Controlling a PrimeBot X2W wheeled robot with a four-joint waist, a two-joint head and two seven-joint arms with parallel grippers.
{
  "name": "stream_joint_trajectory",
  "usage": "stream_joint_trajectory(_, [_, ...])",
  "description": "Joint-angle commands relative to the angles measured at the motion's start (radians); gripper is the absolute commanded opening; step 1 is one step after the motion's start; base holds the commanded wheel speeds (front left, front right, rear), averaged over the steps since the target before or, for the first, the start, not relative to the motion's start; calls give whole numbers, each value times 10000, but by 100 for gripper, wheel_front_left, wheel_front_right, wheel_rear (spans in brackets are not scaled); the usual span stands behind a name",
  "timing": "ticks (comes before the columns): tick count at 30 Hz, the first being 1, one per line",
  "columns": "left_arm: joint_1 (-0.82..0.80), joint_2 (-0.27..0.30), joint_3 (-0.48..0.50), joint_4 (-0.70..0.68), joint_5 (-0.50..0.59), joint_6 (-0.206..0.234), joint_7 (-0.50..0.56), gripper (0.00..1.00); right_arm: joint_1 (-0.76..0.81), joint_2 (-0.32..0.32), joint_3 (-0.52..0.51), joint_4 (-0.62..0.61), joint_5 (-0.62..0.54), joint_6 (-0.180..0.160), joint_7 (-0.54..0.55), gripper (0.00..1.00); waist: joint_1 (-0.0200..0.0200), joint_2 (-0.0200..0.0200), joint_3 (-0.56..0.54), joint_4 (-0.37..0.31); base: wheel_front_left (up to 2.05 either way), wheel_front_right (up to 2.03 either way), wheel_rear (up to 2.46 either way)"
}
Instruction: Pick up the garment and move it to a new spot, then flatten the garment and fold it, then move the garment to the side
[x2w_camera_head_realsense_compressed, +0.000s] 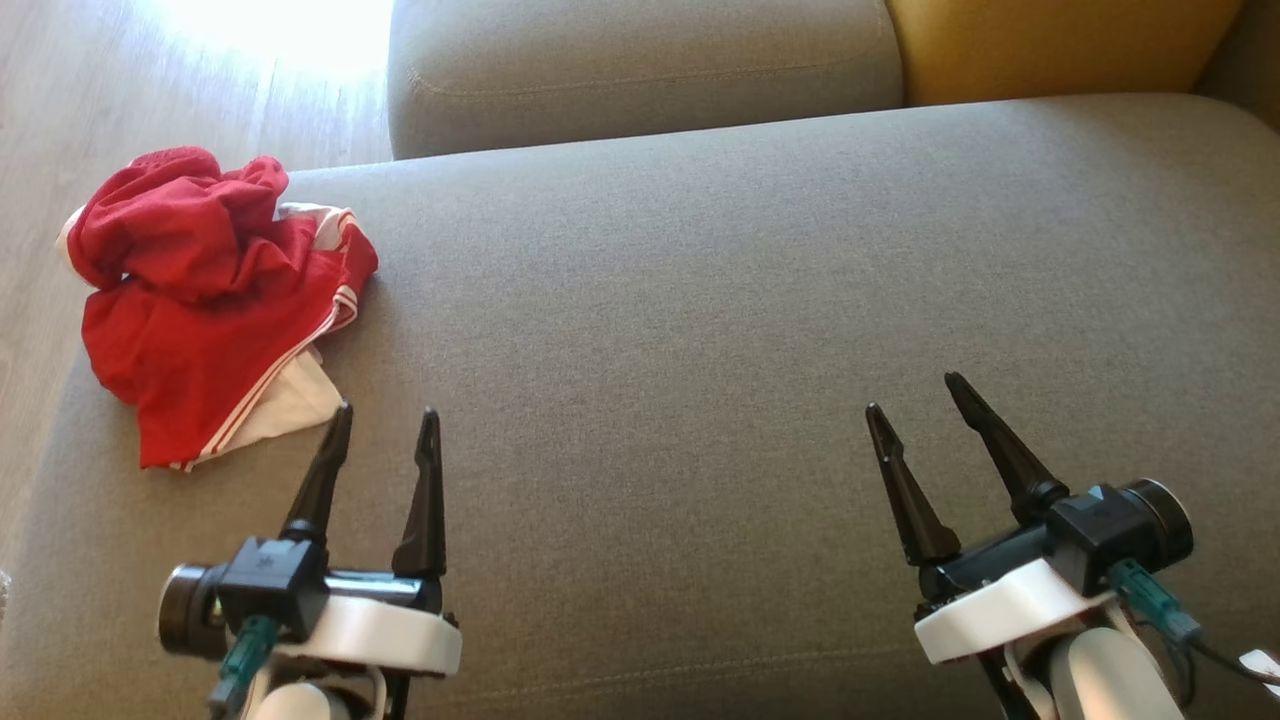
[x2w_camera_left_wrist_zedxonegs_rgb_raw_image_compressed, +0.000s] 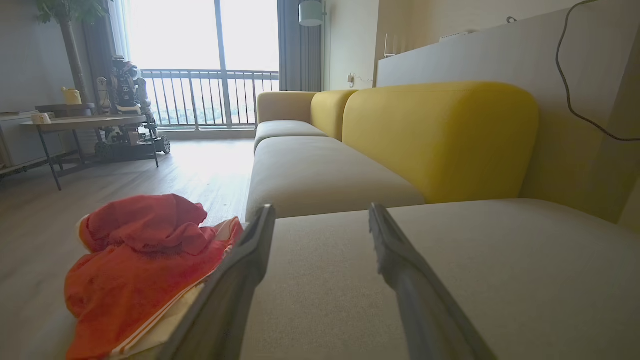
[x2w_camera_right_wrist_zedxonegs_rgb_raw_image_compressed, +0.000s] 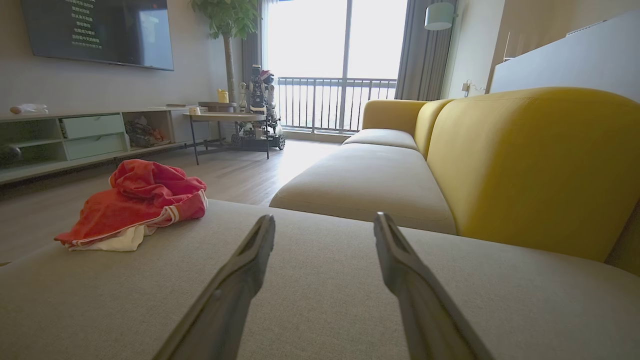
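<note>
My left gripper (x2w_camera_head_realsense_compressed: 388, 410) and right gripper (x2w_camera_head_realsense_compressed: 911, 393) hang wide open and empty while the crumpled red garment (x2w_camera_head_realsense_compressed: 210, 300) sits at the left corner of the sofa cushion (x2w_camera_head_realsense_compressed: 700, 300), where a clumsy grab may nudge it onto the floor (x2w_camera_head_realsense_compressed: 40, 120).

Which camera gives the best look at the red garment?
The head view: it looks down on the whole crumpled garment at the left corner of the cushion. The left wrist view is closer, but a finger of the left gripper hides its near edge. The right wrist view shows it whole but small.
</note>
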Motion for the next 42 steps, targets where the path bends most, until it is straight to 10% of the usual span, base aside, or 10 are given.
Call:
stream_joint_trajectory(1, [-292, -10, 323, -269, 31, -26, -122, 100, -433, -112, 211, -367, -47, -2, -91, 100, 0, 0, -4, -2, 0, 0, 0])
stream_joint_trajectory(21, [-358, -32, 589, 297, 38, 27, -122, 100, -384, -112, -18, -102, 152, -2, -91, 100, 0, 0, 26, 283, 0, 0, 0])
stream_joint_trajectory(42, [-290, -33, 572, -127, 52, 693, -122, 100, -108, -112, 89, -155, 203, -2, -91, 100, 0, 0, 2, 3291, 0, 0, 0])
